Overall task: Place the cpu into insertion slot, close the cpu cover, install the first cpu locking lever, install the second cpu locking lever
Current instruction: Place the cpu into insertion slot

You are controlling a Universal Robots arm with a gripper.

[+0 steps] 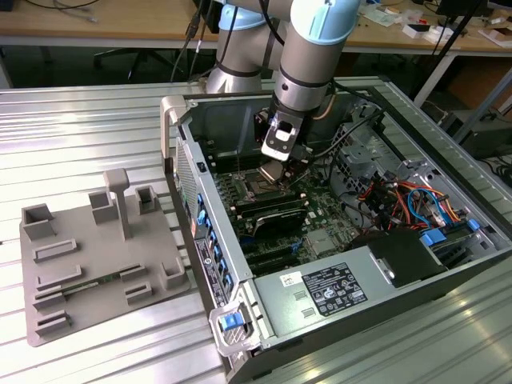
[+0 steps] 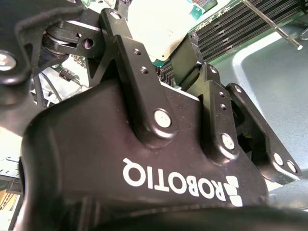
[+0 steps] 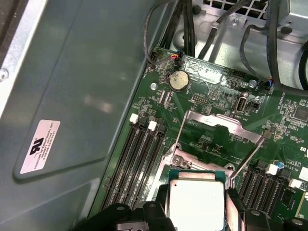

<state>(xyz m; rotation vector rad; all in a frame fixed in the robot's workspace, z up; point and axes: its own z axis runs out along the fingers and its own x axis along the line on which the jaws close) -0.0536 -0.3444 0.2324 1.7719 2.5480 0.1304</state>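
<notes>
Hovering inside the computer case, the pincer hangs just above the insertion slot, beyond which the cpu cover lies swung open. It pinches the cpu by two opposite edges. Risk, as judged: a tilted or offset descent could damage the slot's contacts or catch its rim.

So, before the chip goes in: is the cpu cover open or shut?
Open: in the first wrist view the cpu cover is swung back, beyond the held cpu.
</notes>
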